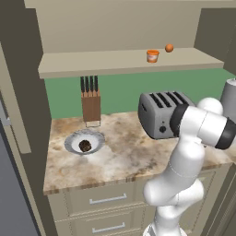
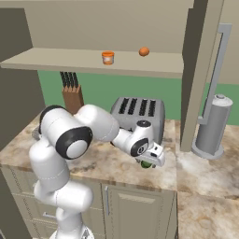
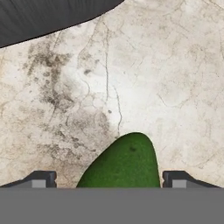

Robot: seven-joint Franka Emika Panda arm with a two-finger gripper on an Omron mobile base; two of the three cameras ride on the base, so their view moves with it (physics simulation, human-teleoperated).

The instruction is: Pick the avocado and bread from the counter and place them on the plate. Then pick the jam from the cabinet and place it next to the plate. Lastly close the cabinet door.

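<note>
The avocado (image 3: pixel 124 162) is seen in the hand view lying on the counter (image 3: pixel 166 78), between the two fingertips (image 3: pixel 41 179), its narrow end pointing to 12 o'clock. In the right base view it shows as a green patch (image 2: pixel 146 164) just under the gripper (image 2: pixel 151 161), in front of the toaster (image 2: pixel 140 114).

The jaws are spread, one tip at each side of the fruit and neither seen to touch it; nothing is pinched yet.

The step in hand is judged to be the grasp. It is done well if the fingers are closed evenly across the fruit's wider part, not its tapered end, so that it is not squeezed out forward. The fruit sits slightly nearer the right tip, so a small centring would help. A straight lift should follow, clear of the toaster.

The bread (image 1: pixel 85 146) is already on the plate (image 1: pixel 73 138), at about 9 o'clock from the toaster in the left base view. The jam (image 1: pixel 152 56) stands on the cabinet (image 1: pixel 115 27) shelf, an orange ball (image 1: pixel 169 48) beside it.
</note>
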